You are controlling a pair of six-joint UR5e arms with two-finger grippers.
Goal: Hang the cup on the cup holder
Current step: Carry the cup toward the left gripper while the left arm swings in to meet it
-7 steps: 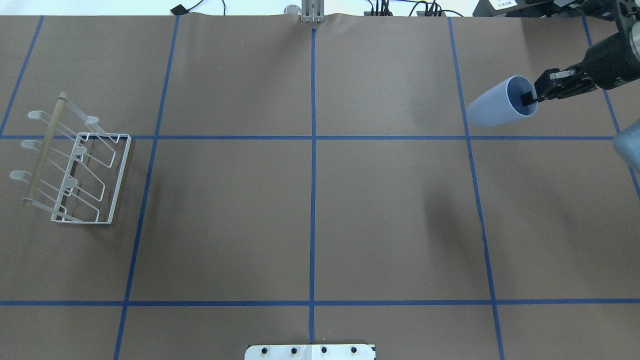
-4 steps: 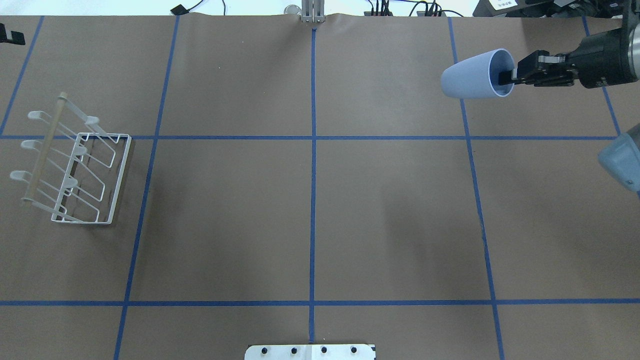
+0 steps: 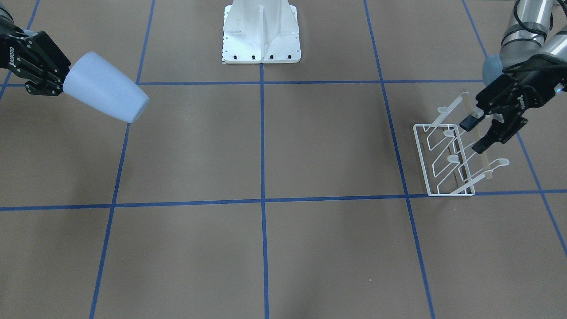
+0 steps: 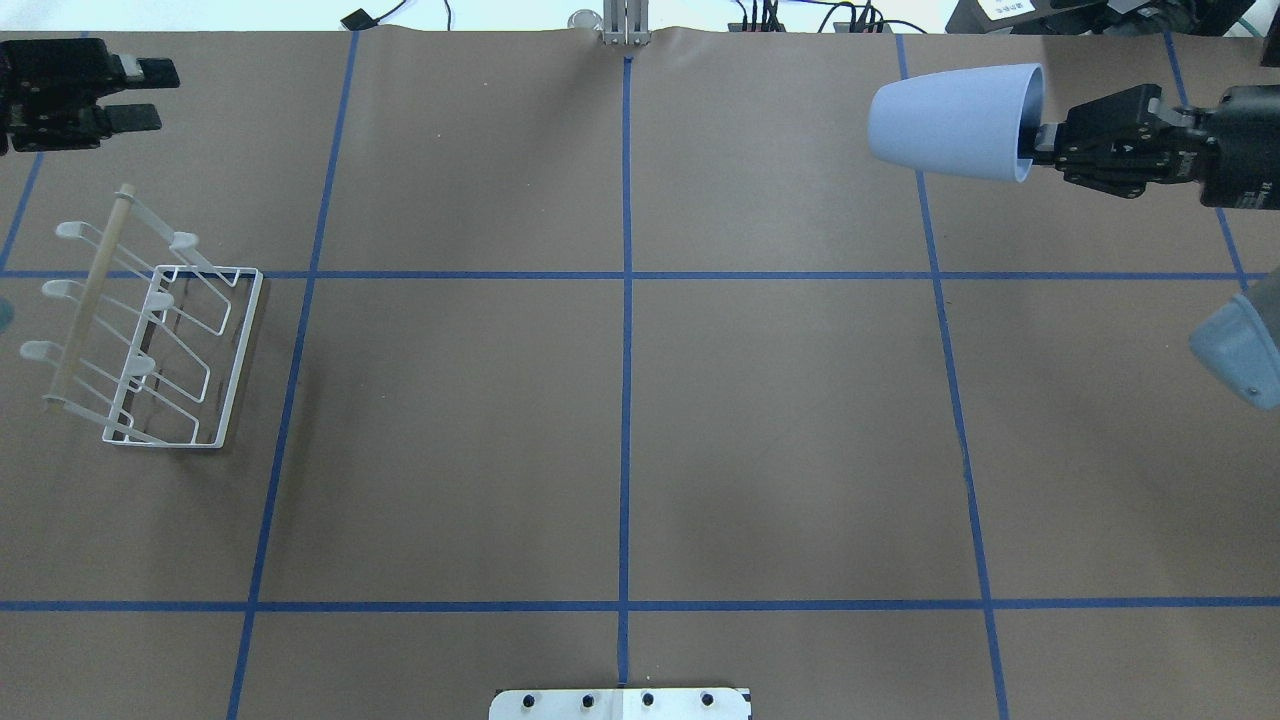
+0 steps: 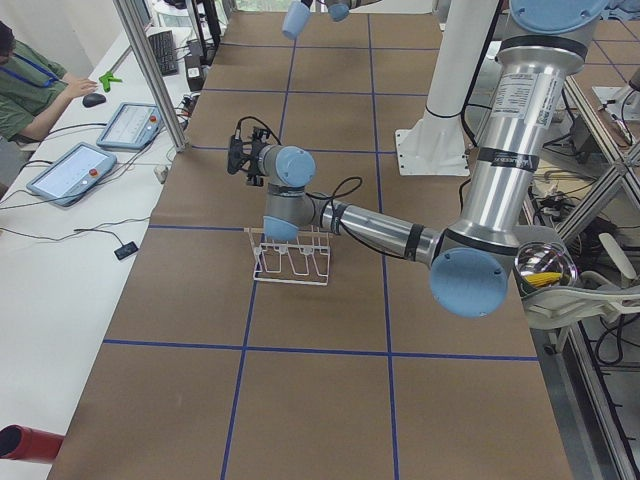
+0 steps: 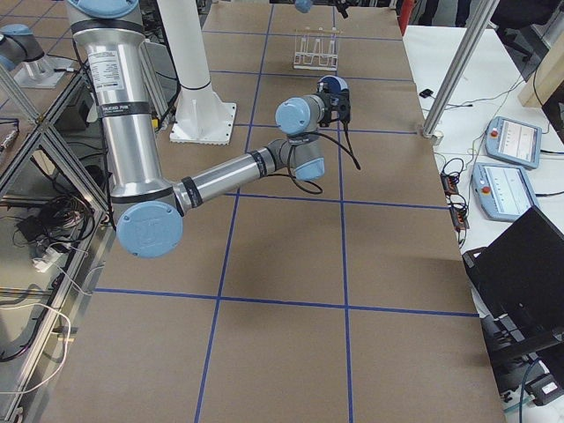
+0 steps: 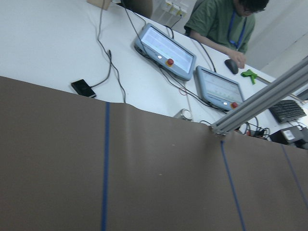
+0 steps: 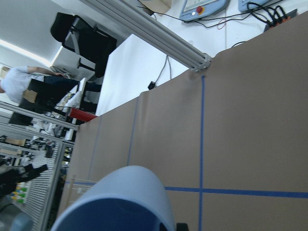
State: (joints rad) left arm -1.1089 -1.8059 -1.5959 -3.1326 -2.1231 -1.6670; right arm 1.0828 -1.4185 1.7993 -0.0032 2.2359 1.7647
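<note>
The pale blue-grey cup [image 4: 950, 120] hangs in the air at the far right, lying on its side with its base toward the left. My right gripper [image 4: 1035, 145] is shut on its rim; both also show in the front view, cup [image 3: 104, 93] and gripper [image 3: 62, 84]. The white wire cup holder [image 4: 244, 350] with its wooden rod [image 4: 90, 290] stands at the table's left. My left gripper [image 4: 168, 95] is open and empty, raised near the rack's far end. In the front view it [image 3: 470, 136] overlaps the rod.
The white robot pedestal [image 3: 261, 31] stands at the near middle edge. My right arm's blue elbow [image 4: 1240, 345] hangs over the right side. Beyond the far edge are an operator's table with tablets [image 7: 166, 50] and a seated person [image 5: 25, 85]. Blue tape lines grid the brown table.
My right gripper has carried the cup leftward and toward the far edge, turning it more level. My left gripper has come into view at the far left.
</note>
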